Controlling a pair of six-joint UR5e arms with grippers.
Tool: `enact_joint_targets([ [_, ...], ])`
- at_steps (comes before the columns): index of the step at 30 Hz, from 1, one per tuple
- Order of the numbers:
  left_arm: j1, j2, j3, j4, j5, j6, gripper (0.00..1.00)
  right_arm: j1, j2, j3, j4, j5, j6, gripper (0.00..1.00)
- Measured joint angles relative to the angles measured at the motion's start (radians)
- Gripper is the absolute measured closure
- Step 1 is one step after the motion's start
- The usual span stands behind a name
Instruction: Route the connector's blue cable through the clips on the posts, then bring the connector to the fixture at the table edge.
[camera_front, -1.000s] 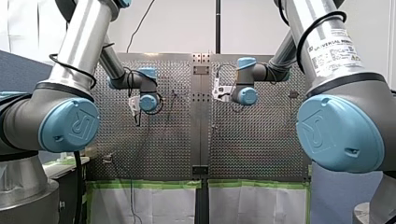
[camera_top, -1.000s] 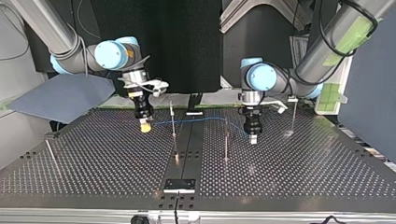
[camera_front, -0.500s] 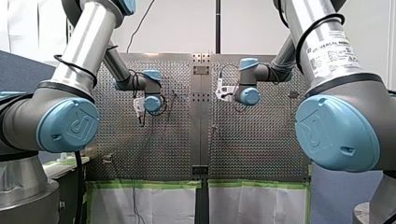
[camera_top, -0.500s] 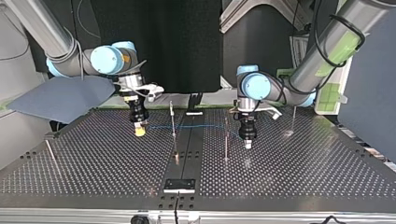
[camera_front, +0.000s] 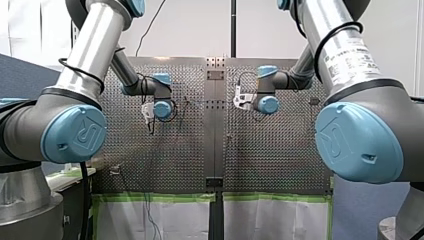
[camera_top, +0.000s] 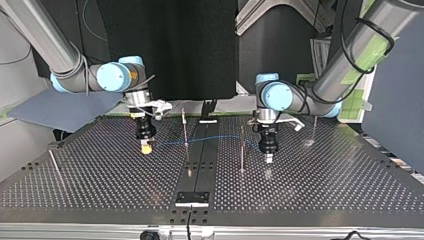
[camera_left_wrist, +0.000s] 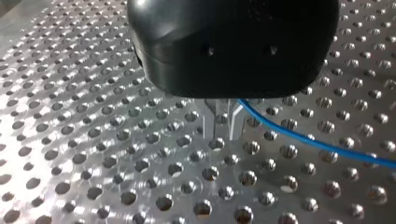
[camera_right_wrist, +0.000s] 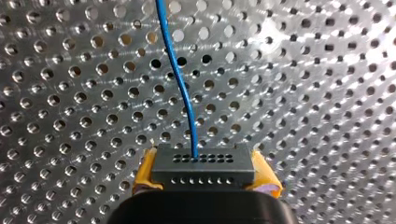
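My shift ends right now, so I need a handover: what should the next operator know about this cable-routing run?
Right pincer: shut on the connector, yellow pads either side.
Left pincer: shut on the blue cable.
Cable hangs between them, crossing two posts; whether it sits in any clip cannot be told.
Done: both grasps.
Left: confirm clip routing, then carry the connector to the fixture at the top view's near edge.

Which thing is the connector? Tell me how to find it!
Start at the big metal table full of holes, then find my right tool, at the top view's left. The connector is the small dark block pinched between its yellow pads; only it has the blue cable growing out of it.
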Motion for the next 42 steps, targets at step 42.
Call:
enact_joint_targets([
  [42,0.009,0.0,0.0,-0.003,0.005,-0.013,0.78,-0.009,0.08,-0.145,0.099,-0.037,0.016,1.0],
])
